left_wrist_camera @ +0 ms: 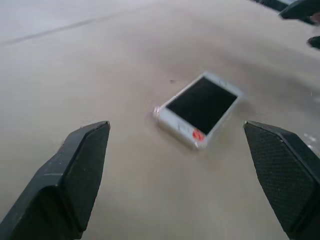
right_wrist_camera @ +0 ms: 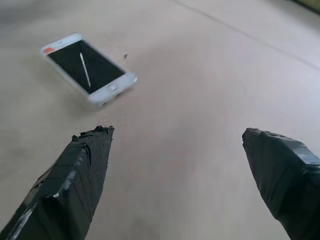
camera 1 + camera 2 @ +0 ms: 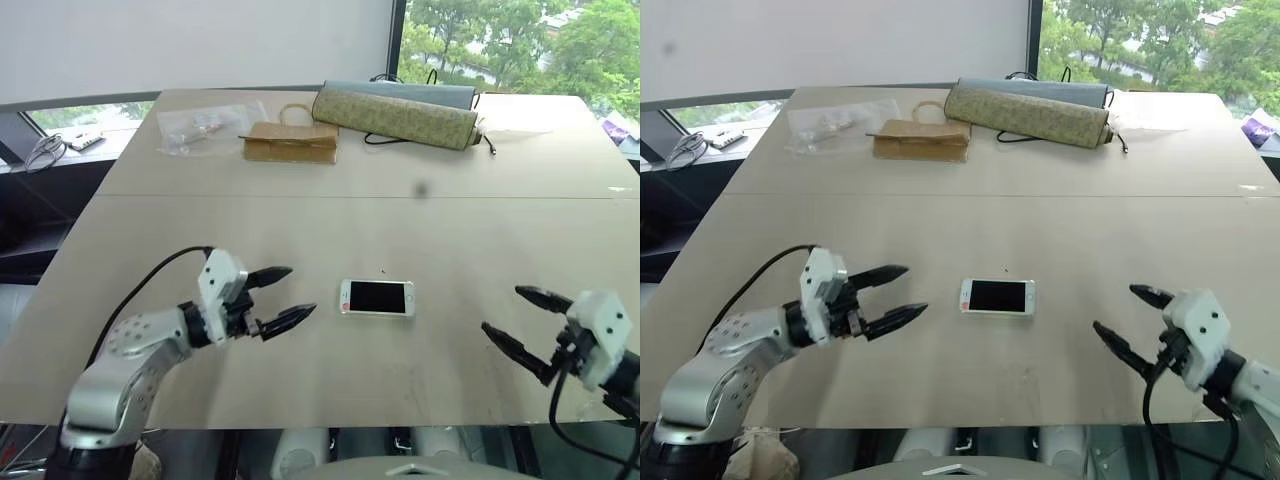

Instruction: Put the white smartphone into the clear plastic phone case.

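Note:
The white smartphone (image 3: 377, 298) lies flat and screen up in the middle of the table, its red mark toward my left arm. A thin translucent rim shows around its edge (image 1: 172, 122), which looks like the clear plastic phone case, though I cannot tell for sure. My left gripper (image 3: 302, 290) is open a short way to the phone's left, pointing at it, with nothing between its fingers (image 1: 80, 165). My right gripper (image 3: 501, 308) is open farther off to the phone's right, also empty, with its fingers (image 2: 85, 170) spread wide.
At the far side of the table (image 3: 150, 230) lie a crinkled clear plastic bag (image 3: 200, 125), a brown paper bag (image 3: 290, 140) and a long patterned roll (image 3: 395, 115) with a black cable. The table's front edge runs just below both arms.

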